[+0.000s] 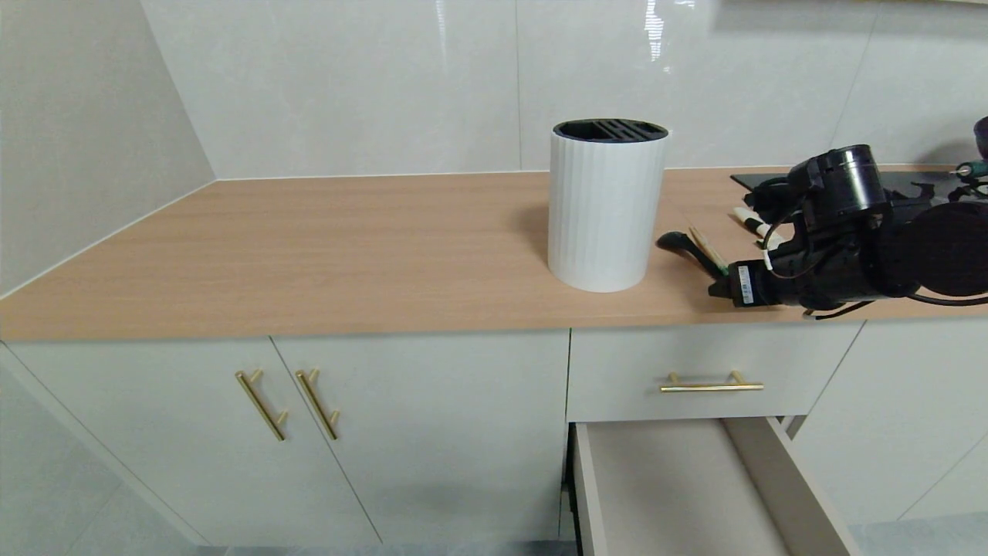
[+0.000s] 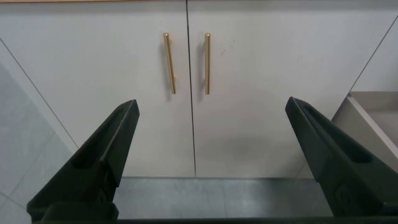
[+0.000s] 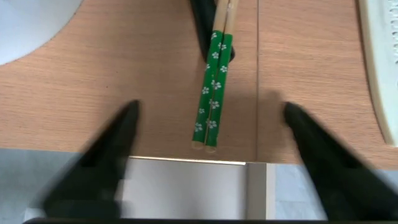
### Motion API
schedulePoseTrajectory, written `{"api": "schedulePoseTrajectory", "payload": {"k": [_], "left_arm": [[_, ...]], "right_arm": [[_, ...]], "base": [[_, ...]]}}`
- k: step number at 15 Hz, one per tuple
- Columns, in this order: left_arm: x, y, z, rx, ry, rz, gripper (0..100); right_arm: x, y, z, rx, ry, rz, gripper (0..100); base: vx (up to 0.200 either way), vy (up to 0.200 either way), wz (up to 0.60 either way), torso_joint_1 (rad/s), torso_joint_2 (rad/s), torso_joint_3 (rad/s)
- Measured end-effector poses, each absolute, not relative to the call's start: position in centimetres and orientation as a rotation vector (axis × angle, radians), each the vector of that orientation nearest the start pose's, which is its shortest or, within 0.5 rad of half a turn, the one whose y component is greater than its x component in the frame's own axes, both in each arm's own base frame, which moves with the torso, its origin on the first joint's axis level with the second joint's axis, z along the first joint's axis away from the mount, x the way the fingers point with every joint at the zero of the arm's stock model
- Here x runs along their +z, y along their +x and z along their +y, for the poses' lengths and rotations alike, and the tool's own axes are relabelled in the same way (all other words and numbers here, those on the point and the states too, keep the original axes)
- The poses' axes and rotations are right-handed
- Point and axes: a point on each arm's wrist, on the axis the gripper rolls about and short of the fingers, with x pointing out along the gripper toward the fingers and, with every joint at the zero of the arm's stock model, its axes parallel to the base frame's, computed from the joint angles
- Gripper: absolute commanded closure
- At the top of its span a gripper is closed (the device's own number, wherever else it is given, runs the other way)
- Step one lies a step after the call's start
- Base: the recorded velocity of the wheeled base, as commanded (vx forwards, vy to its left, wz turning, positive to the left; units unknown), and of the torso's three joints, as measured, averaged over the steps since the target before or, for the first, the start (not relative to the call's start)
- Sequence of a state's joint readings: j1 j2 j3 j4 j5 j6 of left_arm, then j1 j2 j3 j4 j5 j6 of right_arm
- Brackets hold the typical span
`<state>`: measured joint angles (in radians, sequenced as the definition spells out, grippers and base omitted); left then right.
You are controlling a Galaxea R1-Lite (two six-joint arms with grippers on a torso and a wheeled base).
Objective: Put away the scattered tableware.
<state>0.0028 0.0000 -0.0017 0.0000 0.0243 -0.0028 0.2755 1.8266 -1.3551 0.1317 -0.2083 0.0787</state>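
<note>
A pair of chopsticks point(image 3: 211, 106) with green flowered ends lies on the wooden counter point(image 1: 347, 247) near its front edge, crossing a black spoon point(image 3: 202, 31). My right gripper point(image 3: 211, 168) hovers open above them, one finger on each side of the green ends. In the head view the chopsticks point(image 1: 706, 247) and spoon point(image 1: 678, 242) lie just right of a white ribbed utensil holder point(image 1: 607, 205) with a black slotted top. A white-handled utensil point(image 1: 752, 224) lies further back. My left gripper point(image 2: 211, 162) is open and holds nothing, down in front of the cabinet doors point(image 2: 186, 93).
A drawer point(image 1: 679, 486) stands pulled out below the counter, under the right arm point(image 1: 834, 247). A black cooktop point(image 1: 760, 181) sits at the back right. Tiled walls close the back and left. A white ridged rim point(image 3: 379, 62) lies beside the chopsticks.
</note>
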Motion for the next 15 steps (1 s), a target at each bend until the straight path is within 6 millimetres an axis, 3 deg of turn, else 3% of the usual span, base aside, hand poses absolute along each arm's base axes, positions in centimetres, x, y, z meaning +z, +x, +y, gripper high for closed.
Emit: {"api": "schedulePoseTrajectory", "payload": {"k": [5, 10, 12, 15], "left_arm": [[7.6, -2.3, 0.0, 0.027, -0.002, -0.002, 0], [7.6, -2.3, 0.0, 0.027, -0.003, -0.002, 0], [7.6, -2.3, 0.0, 0.027, -0.003, -0.002, 0], [7.6, -2.3, 0.0, 0.027, -0.003, -0.002, 0]], "right_arm": [[22.8, 33.2, 8.8, 0.017, -0.059, 0.566, 100], [24.9, 30.3, 8.1, 0.013, -0.036, 0.516, 100], [26.2, 27.2, 7.7, 0.03, -0.024, 0.494, 100], [27.1, 20.2, 7.4, 0.09, 0.008, 0.545, 100]], "base": [[0.0, 0.0, 0.0, 0.0, 0.0, 0.0], [0.0, 0.0, 0.0, 0.0, 0.0, 0.0], [0.0, 0.0, 0.0, 0.0, 0.0, 0.0], [0.0, 0.0, 0.0, 0.0, 0.0, 0.0]]}}
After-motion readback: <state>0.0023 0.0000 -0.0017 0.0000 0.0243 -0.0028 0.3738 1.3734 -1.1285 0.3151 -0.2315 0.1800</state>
